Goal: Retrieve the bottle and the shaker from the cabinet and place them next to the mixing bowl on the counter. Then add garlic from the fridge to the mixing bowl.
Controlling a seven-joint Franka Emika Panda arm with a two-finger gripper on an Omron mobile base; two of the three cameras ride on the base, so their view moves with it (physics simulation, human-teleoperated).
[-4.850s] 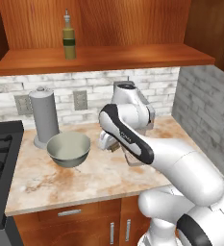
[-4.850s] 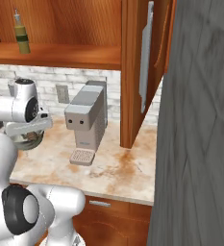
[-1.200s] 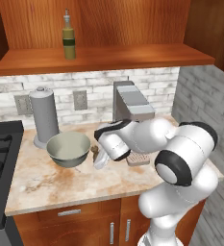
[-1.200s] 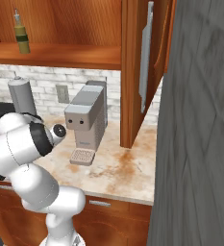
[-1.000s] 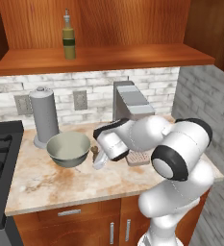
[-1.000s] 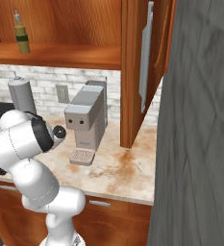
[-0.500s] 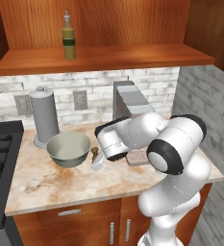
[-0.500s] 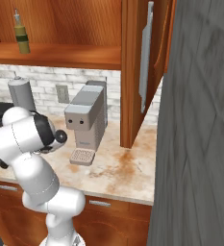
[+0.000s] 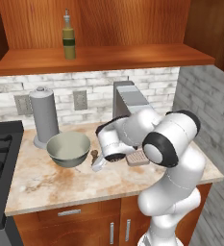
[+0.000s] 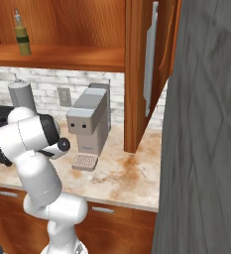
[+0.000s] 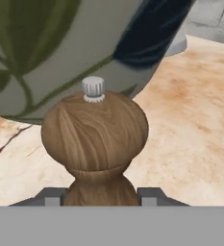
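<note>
The wooden shaker (image 11: 95,144) is standing about upright w/ its round knob and small silver cap on top, so its long line is running up and down. It is sitting low by the counter (image 9: 60,182), just beside the mixing bowl (image 9: 68,149), on the bowl's right in the left base view. The gripper (image 9: 98,163) is clenching the shaker's thin neck, one dark finger tip (image 11: 53,196) on each side.

The bottle (image 9: 68,37) is standing upright on the cabinet shelf (image 9: 108,55), thin neck pointing up, well apart from the bowl.

Vs. a sec ago: the arm's elbow is now a bit further up and left in the left base view, and the gripper is sitting a bit lower by the bowl. Bottle, bowl, paper towel roll (image 9: 44,116) and coffee machine (image 10: 88,124) are staying put.

The bottle has a dark band, but no words can be read. The bowl has a leaf pattern on its side.
</note>
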